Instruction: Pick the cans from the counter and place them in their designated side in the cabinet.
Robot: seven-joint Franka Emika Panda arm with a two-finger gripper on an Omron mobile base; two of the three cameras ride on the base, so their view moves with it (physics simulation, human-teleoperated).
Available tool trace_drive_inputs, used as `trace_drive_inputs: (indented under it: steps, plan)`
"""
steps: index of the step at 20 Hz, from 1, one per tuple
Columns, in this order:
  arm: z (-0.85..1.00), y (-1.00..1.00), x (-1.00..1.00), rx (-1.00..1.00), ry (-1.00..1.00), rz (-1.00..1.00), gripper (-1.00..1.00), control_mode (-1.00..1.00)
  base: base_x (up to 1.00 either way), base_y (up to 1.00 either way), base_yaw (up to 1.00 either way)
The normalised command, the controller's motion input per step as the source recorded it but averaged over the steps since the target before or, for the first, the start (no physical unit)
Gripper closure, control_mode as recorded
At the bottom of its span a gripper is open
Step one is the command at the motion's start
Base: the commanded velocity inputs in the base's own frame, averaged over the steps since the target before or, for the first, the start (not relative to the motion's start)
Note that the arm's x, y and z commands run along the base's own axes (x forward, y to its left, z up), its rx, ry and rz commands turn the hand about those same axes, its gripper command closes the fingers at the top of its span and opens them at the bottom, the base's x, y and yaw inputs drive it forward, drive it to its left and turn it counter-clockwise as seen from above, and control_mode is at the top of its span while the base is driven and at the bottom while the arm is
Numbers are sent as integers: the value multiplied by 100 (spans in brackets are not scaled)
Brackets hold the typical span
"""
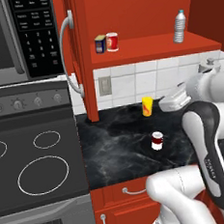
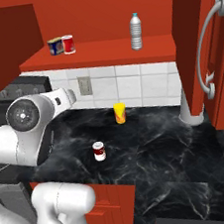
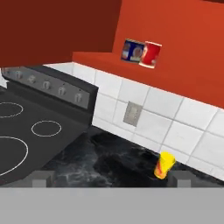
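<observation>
The red can (image 1: 112, 41) stands upright on the cabinet (image 1: 151, 47) shelf; the maroon can (image 1: 157, 140) stands, apparently upright, on the counter (image 1: 117, 147).

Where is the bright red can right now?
The bright red can stands on the cabinet shelf, at its left end, right beside the small blue-and-yellow box. The water bottle is farther right.

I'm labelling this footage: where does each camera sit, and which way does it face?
Left base view: behind the arm's left, facing the counter, stove and cabinet; arm at lower right.
Right base view: behind its right, same counter; arm at lower left.
Hand view: on the hand, looking along the gripper at the backsplash.
Shared: yellow cup, red can on the shelf.
</observation>
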Motion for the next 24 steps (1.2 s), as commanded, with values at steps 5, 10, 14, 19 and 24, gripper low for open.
trace_drive_inputs:
  steps: [5,10,14,19,24]
  plan:
    - [-21,-16,-9,-3,20,-26,-100,-100,0,0,0]
    - [-10,-26,-8,-2,21,-22,-100,-100,0,0,0]
    - [-8,-36,-6,-2,17,-19,-100,-100,0,0,0]
    - [-15,-31,0,0,20,-14,-100,-100,0,0,0]
    - [-19,-21,1,4,22,-7,-100,-100,0,0,0]
